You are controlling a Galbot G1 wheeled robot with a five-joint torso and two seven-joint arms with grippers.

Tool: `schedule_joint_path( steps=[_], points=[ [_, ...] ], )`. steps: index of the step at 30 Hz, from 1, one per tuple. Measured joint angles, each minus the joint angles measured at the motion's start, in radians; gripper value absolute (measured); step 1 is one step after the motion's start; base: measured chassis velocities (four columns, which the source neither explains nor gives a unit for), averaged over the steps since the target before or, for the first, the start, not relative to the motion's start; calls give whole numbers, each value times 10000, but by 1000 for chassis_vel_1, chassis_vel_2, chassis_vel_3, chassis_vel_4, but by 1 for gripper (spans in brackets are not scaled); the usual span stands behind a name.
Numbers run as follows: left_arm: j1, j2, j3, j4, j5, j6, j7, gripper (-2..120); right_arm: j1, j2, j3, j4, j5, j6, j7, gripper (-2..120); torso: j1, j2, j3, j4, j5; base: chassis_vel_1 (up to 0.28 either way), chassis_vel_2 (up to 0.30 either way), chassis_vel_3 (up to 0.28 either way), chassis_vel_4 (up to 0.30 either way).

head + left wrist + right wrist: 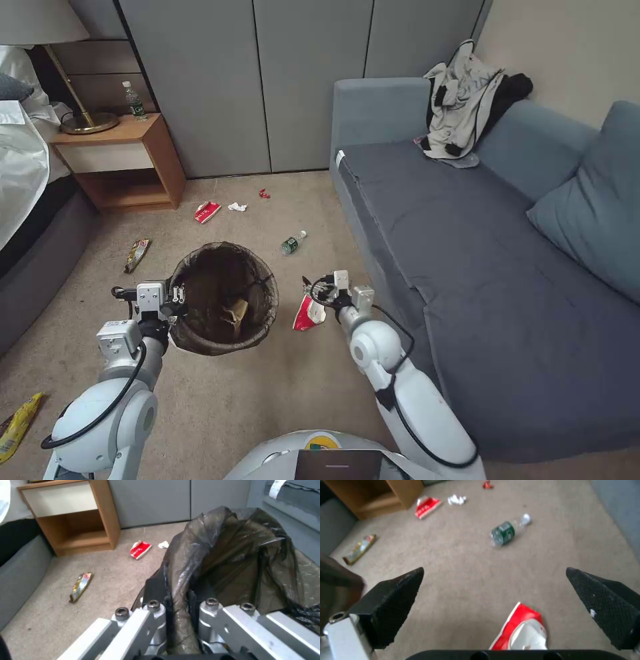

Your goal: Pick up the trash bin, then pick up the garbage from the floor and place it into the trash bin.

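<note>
The trash bin (223, 297), lined with a dark bag (240, 555), is in front of me with a brown wrapper (235, 313) inside. My left gripper (175, 297) (180, 605) is shut on its near-left rim. My right gripper (319, 291) (494, 568) hangs open just above a crumpled red-and-white packet (308, 313) (520, 630) on the carpet, to the right of the bin. More garbage lies farther off: a green-labelled bottle (292, 243) (506, 531), a red packet (207, 211) (140, 549), a white tissue (237, 207), a small red scrap (265, 194) and a snack wrapper (137, 254) (80, 587).
A grey sofa (467, 253) runs along the right, close to my right arm. A wooden nightstand (127, 160) stands at the back left beside a bed (27, 200). A yellow wrapper (17, 427) lies by my left side. Grey wardrobe doors (267, 80) close the back.
</note>
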Motion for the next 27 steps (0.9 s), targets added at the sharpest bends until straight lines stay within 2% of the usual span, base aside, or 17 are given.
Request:
schedule_joint_path(
  steps=[9,20,24,27],
  points=[
    [-93,0,93,51,6,-10,25,7,1009,738,-169,-2570,-440,152,52,100,0,0,0,0,1,0,0,0,0],
    [-91,-52,141,86,46,-44,39,7,1603,1492,-119,-4267,-772,268,117,100,0,0,0,2,3,0,0,0,0],
    [-105,-64,178,144,51,-96,47,7,1848,1863,232,-5389,-1277,575,-198,100,0,0,-1,0,2,0,0,0,0],
    [-102,-74,178,182,55,-121,65,7,1911,1897,359,-5737,-1348,657,-291,100,0,0,-1,1,3,0,0,0,0]
  ],
)
